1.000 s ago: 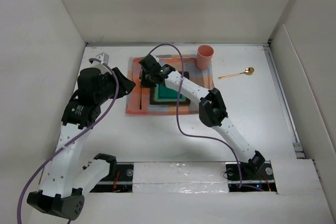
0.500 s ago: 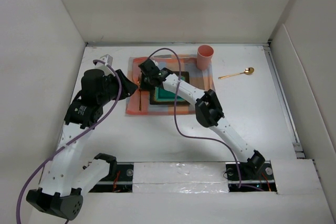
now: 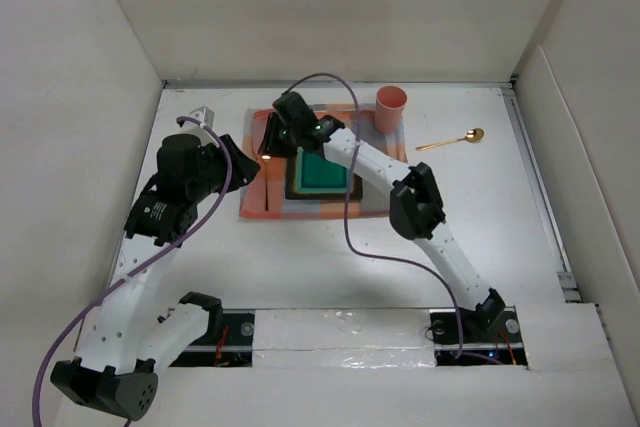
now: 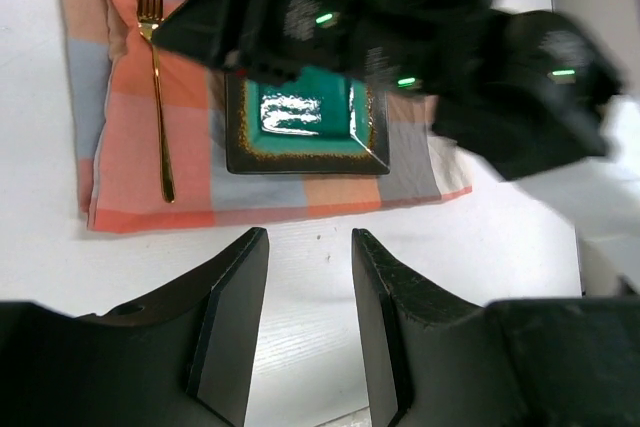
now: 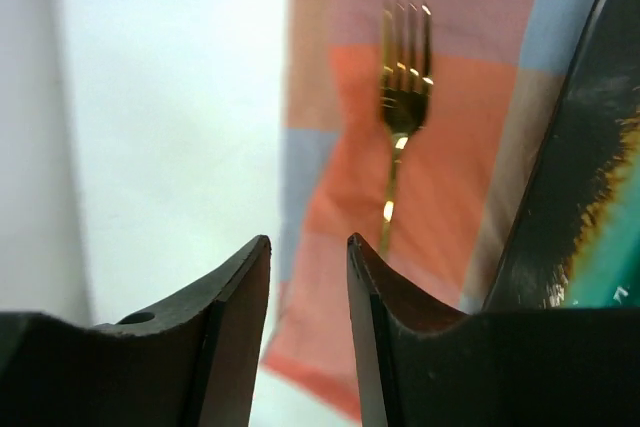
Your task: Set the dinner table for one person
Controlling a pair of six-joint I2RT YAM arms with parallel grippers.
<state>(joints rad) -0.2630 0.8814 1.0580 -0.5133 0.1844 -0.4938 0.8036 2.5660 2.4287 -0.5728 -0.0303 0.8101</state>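
White tabletop (image 3: 300, 267), walled by upright white panels, lies beneath every item. Left pincer (image 4: 308, 242) is beside the left edge of the orange-and-grey checked cloth (image 3: 256, 203), its fingers spread with nothing between them. A gold fork (image 4: 158, 97) lies lengthwise on the cloth's left strip, apart from the square teal plate (image 3: 322, 175) at the centre. Right pincer (image 5: 308, 247) hangs over the cloth near the fork, fingers parted and empty. A pink cup (image 3: 391, 107) stands at the cloth's far right corner. A gold spoon (image 3: 452, 141) lies on bare tabletop to its right.
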